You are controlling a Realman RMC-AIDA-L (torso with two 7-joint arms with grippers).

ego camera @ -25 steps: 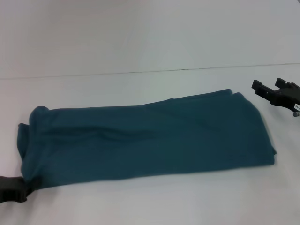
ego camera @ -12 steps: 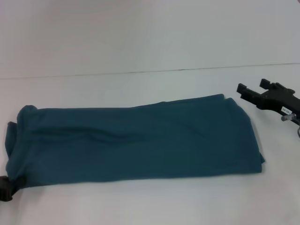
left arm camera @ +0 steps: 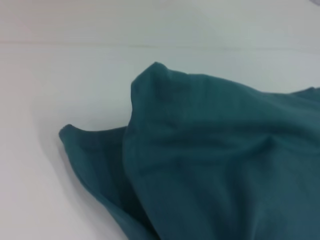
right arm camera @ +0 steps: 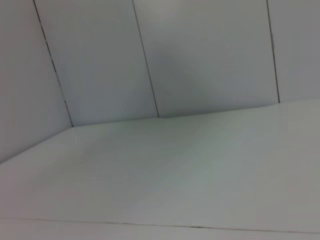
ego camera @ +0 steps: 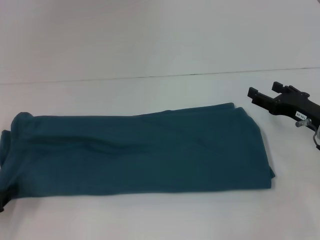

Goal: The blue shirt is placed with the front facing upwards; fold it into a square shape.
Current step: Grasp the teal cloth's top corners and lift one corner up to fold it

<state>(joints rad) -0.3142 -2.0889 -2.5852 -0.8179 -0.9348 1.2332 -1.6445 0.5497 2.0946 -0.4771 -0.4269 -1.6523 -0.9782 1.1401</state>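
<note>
Already the blue shirt (ego camera: 140, 152) lies as a long band; squaring remains; right gripper (ego camera: 262, 96) spread empty, left gripper's jaws unseen.

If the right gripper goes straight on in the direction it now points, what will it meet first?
Probably nothing: the right gripper points toward the robot's left, beyond the blue shirt, over bare white table. Its wrist view shows only table and wall; depth is unclear.

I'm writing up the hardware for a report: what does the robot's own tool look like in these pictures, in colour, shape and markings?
Only the right tool shows well, in the head view: matte black and blocky, with two flat prongs. Its body carries a small white label with dark print, too small to read, and a grey metal piece behind that. Of the left tool only a dark sliver shows at the frame edge, beside the blue shirt.
</note>
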